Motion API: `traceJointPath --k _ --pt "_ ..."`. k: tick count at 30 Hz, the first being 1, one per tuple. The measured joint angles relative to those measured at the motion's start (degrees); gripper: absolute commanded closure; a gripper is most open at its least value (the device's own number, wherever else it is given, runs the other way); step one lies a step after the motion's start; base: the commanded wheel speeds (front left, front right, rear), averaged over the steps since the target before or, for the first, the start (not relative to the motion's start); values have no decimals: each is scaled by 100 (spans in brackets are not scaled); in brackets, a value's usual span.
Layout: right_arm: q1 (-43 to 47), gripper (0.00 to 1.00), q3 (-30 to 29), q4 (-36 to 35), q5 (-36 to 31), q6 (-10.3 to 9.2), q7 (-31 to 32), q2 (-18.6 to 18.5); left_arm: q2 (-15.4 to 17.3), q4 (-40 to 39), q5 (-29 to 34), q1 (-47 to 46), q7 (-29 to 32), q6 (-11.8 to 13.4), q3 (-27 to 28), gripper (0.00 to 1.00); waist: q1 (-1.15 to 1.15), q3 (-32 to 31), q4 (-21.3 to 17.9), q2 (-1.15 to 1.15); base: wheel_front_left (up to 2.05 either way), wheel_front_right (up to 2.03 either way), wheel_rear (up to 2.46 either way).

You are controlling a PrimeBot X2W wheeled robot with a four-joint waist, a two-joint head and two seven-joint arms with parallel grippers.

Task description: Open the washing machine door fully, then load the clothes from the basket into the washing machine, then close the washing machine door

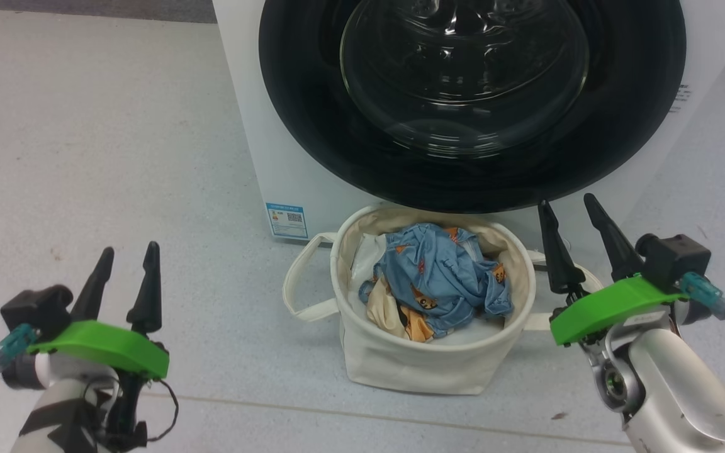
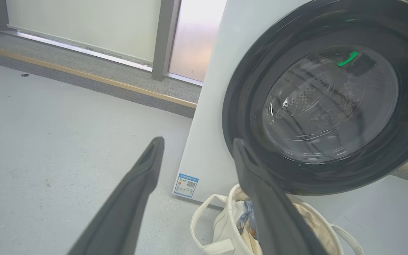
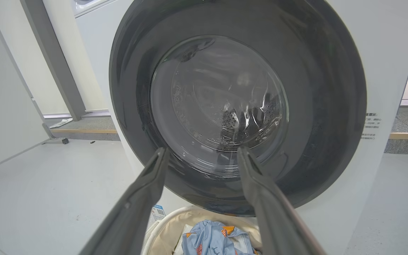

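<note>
Basket point(image 1: 362, 358), soft canvas, holds crumpled clothes point(image 1: 444, 277)

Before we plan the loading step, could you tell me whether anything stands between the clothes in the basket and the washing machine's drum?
Yes: the washing machine door is shut over the opening of the washing machine, just behind and above the basket holding the clothes. Nothing else visible lies between them.

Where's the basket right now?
The cream-white canvas basket sits on the grey floor at the head view's centre, before the white washing machine and its round black-rimmed door.
</note>
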Motion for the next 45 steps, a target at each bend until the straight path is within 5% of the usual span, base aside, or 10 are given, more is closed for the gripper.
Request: traceJointPath --k 19,45 --pt "-252 0 -87 256 -1559 0 0 167 220 335 1098 -493 -310 -54 -123 0 0 22 65 2 0 0 0" --pt "-246 0 -525 301 -1585 0 0 182 242 363 1125 -505 -310 -78 -91 0 0 35 39 2 0 0 0"
